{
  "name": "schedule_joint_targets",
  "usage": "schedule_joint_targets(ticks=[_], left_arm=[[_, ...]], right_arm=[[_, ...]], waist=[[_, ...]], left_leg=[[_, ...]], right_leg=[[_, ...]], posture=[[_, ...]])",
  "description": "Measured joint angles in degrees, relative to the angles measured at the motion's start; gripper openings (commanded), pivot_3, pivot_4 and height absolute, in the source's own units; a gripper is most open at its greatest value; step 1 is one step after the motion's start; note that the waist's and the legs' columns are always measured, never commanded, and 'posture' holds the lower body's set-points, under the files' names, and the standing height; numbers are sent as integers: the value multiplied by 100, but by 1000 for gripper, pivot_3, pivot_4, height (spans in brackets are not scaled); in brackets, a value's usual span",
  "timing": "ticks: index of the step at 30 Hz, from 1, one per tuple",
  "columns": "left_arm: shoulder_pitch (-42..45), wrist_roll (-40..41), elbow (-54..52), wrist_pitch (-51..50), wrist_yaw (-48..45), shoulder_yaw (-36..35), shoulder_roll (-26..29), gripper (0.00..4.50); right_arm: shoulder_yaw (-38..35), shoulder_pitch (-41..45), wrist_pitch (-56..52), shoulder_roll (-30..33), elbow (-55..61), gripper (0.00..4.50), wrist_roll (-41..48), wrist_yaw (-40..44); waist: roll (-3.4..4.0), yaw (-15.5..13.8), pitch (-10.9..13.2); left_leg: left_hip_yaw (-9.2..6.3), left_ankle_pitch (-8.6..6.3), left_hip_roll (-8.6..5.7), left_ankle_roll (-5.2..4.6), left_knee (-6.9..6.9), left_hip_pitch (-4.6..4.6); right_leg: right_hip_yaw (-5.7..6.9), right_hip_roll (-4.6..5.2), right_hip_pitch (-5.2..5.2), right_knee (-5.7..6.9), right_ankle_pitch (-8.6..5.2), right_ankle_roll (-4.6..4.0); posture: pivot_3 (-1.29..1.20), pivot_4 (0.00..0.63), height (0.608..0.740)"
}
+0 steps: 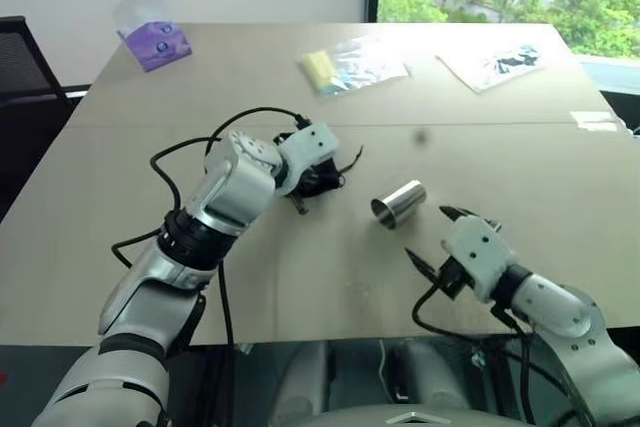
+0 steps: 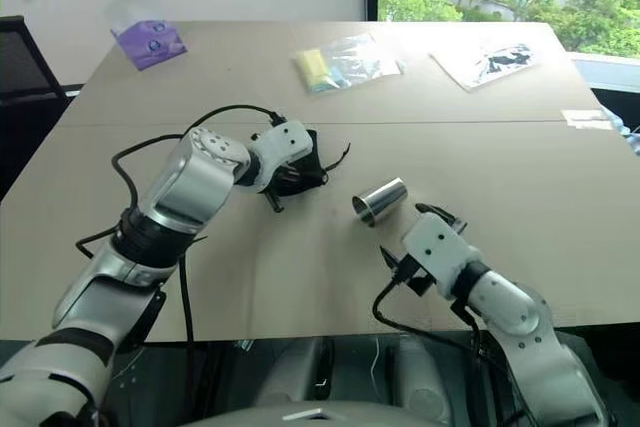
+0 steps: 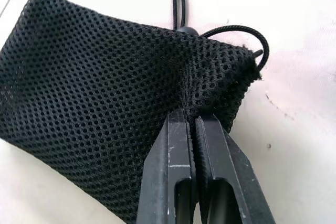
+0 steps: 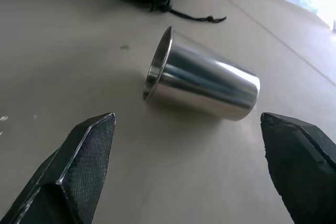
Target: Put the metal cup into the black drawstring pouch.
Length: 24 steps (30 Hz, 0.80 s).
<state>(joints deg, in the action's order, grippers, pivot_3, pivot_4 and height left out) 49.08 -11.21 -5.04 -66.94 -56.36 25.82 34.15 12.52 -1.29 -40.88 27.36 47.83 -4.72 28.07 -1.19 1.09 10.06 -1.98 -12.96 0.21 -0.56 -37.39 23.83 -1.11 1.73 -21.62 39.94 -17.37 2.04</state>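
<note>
While the left gripper (image 3: 195, 124) is pinching the mesh of the black drawstring pouch (image 3: 105, 98) with its fingers pressed together on a fold of fabric near the corded mouth, the metal cup (image 1: 398, 203) is lying on its side on the table (image 1: 300, 277), just to the right of the pouch and apart from it. That pinch near the opening is probably serving to anchor the soft bag, so that its mouth can be lifted or spread rather than sliding away when something is pushed in. Just nearer the robot than the cup, the right gripper (image 4: 194, 171) is hovering with its fingers spread wide, one to either side of the cup's line and touching nothing; it looks to be lining up for a grasp across the smooth, slightly tapered body. With the cup's open rim facing left, its side wall is offering the easier hold. Nothing is yet inside the pouch, so the task is standing at its early stage.
</note>
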Motion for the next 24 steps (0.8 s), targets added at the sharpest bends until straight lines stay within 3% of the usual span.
schedule_joint_targets(ticks=[5,9,17,21,24], left_arm=[[46,148,30,-11,105,81,88,94],[55,278,39,-13,196,145,86,94],[55,476,-6,-43,437,160,112,94],[46,575,-39,-120,556,160,167,0],[37,640,-55,-137,643,159,210,0]], right_arm=[[479,1535,-149,-768,-1366,4500,-60,-233],[831,2449,-127,-975,-2441,4500,-159,-240],[895,2642,-664,-1154,-2780,4500,-420,-643],[662,2584,-1097,-1095,-2632,2866,-602,-933],[506,2510,-1272,-944,-2635,1242,-689,-1033]], waist=[[-1,9,1],[0,-40,2],[0,-27,2],[0,-42,2],[0,-27,2]], left_leg=[[5,1,1,2,1,3],[1,5,-4,8,1,11],[0,12,-5,19,3,16],[-1,2,-7,2,0,15],[0,2,-7,2,1,15]], right_leg=[[-7,-3,-9,4,1,-2],[1,5,-12,-1,1,-1],[1,7,-17,0,1,-1],[2,8,-15,2,1,-1],[1,7,-17,3,1,-1]], posture=[[0,150,740],[0,150,740],[0,150,740],[0,150,740],[0,150,740]])
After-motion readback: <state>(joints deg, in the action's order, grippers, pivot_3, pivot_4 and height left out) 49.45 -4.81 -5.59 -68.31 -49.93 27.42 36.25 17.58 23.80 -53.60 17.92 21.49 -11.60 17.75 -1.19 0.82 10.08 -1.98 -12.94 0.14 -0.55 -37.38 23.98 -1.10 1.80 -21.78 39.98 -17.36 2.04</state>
